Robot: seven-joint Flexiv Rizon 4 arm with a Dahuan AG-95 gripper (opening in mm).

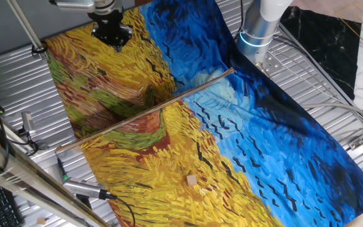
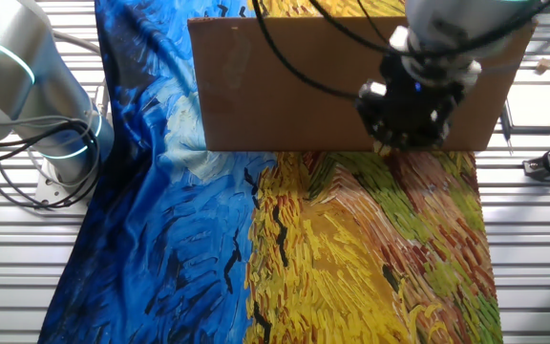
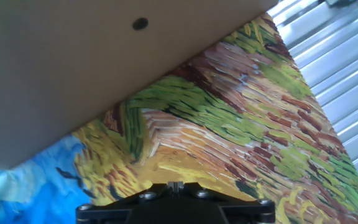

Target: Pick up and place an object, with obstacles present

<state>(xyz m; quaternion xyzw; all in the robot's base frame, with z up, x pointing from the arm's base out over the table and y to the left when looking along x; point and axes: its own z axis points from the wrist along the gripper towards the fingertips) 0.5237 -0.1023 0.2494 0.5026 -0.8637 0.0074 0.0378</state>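
Note:
The object, a tiny pale tan cube, lies on the yellow part of the painted cloth near the front. The obstacle is a brown board standing on edge across the cloth. From above it shows only as a thin brown line, and in the hand view it is a flat brown face close ahead. My gripper hangs over the cloth on the far side of the board from the cube, its black fingers drawn together with nothing between them. The board hides the cube from the other fixed view and the hand view.
The robot base stands at the cloth's back edge on the slatted metal table, with cables beside it. A grey metal rod rises at the left. A grey-handled tool lies at the front left.

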